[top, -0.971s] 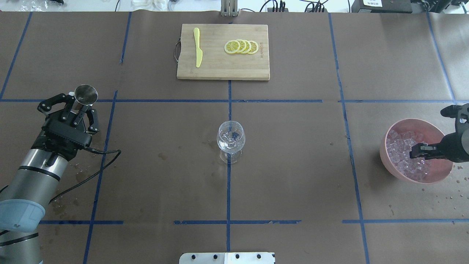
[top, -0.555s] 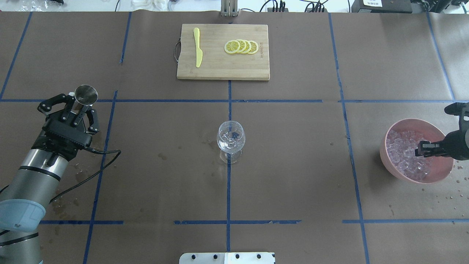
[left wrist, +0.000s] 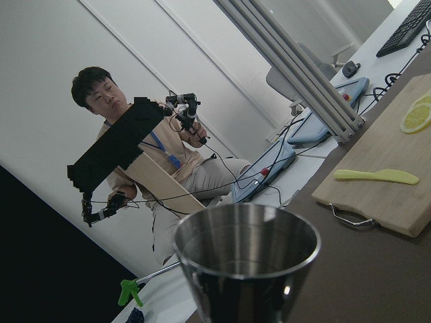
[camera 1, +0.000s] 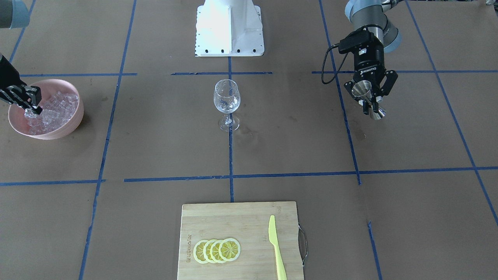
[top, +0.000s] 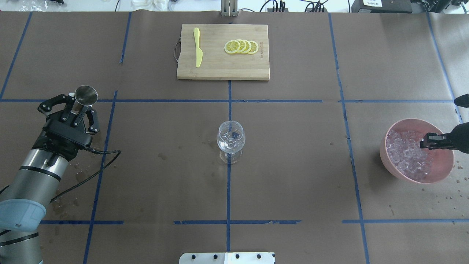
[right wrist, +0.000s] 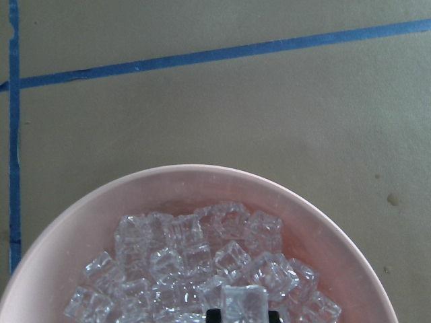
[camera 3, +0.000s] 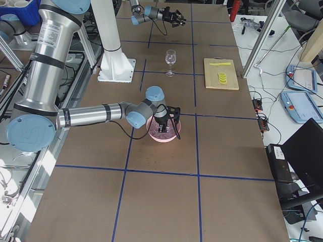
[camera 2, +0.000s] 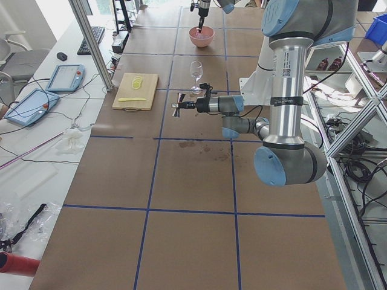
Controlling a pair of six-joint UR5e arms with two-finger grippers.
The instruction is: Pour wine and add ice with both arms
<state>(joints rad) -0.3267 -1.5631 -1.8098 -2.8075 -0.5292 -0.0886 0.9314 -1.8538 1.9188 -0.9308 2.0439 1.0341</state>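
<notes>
Right gripper [top: 424, 141], its fingertips drawn in close, pinches a single ice cube [right wrist: 244, 301] over the heap of ice [top: 406, 154] that fills a pink bowl [top: 383, 156]. Seen from overhead, the bowl sits at 3 o'clock from the stemmed wine glass [top: 231, 137], well apart from it, and the gripper reaches in from the bowl's own 3 o'clock side. At 9 o'clock from the glass, equally far off, the left gripper [camera 1: 371, 105] is clamped around the waist of a steel jigger [top: 86, 94] and holds it clear of the brown table [top: 293, 165], with the cup's open mouth tipped toward 12 o'clock. The glass stands upright on a blue tape line; what it holds cannot be made out. At 12 o'clock from it lies a wooden cutting board [top: 223, 69] carrying four overlapping lemon slices [top: 242, 47] and, at their 9 o'clock, a yellow knife [top: 198, 47].
</notes>
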